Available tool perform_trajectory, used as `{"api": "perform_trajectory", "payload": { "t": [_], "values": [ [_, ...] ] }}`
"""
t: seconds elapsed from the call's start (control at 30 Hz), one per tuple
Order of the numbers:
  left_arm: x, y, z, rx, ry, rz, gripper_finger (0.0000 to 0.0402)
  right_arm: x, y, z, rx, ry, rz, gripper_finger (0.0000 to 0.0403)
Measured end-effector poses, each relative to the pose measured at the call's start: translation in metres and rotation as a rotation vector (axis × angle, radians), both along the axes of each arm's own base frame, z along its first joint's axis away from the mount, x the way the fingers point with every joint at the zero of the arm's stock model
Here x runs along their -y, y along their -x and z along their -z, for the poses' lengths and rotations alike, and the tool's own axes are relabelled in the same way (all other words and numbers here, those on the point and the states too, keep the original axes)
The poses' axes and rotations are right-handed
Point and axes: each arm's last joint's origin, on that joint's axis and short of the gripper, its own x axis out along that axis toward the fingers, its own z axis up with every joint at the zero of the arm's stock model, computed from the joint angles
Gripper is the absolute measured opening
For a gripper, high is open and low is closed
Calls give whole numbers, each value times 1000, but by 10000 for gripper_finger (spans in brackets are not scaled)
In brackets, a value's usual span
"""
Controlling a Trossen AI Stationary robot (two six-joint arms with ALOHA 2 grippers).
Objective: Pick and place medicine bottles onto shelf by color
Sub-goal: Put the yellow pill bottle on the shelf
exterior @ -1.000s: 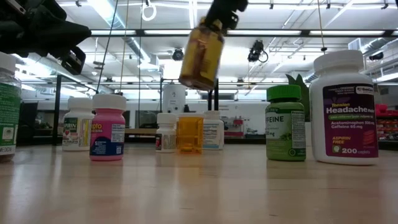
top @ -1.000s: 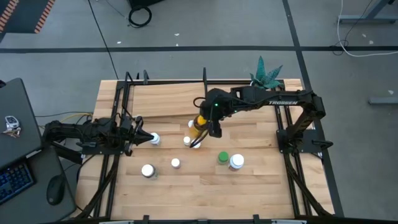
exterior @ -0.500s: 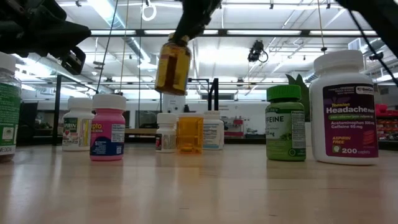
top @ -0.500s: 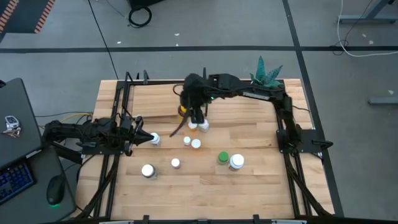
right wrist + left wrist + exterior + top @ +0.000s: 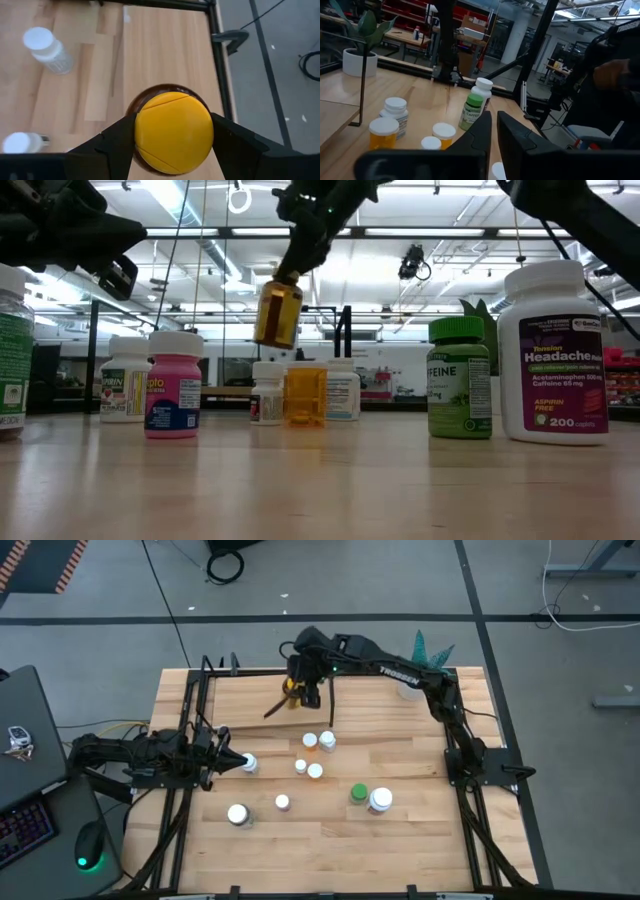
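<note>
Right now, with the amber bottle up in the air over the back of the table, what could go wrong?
1. The amber bottle hangs tilted from the right gripper, whose fingers pinch only its yellow cap; it could swing or slip on the way down.
2. Set down tilted on the shelf, it may tip over.
3. The shelf's black rods run close to the gripper; a low approach could clip them.

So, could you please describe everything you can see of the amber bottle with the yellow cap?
The amber bottle is a translucent brown cylinder, seemingly plastic, with a round yellow cap marked by a thin line. The right pincer grips it by the cap, one finger on either side. It hangs clear of the table, tilted slightly, over the shelf at the table's back. Nothing else touches it.
</note>
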Motion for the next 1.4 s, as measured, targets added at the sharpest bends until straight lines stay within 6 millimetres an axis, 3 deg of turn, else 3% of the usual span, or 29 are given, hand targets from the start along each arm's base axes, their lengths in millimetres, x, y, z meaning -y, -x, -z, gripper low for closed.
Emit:
{"api": "perform_trajectory", "payload": {
  "t": [0.57, 0.73, 0.9, 1.4],
  "values": [
    [0, 0, 0, 1, 0, 0, 39, 63, 27, 0, -2, 25, 95, 241],
    [0, 0, 0, 1, 0, 0, 33, 81, 27, 19, -25, -45, 106, 241],
    [0, 0, 0, 0, 0, 0, 28, 85, 21, 39, -100, -24, 122, 241],
    [0, 0, 0, 1, 0, 0, 34, 105, 30, 37, -55, -42, 171, 241]
  ]
}}
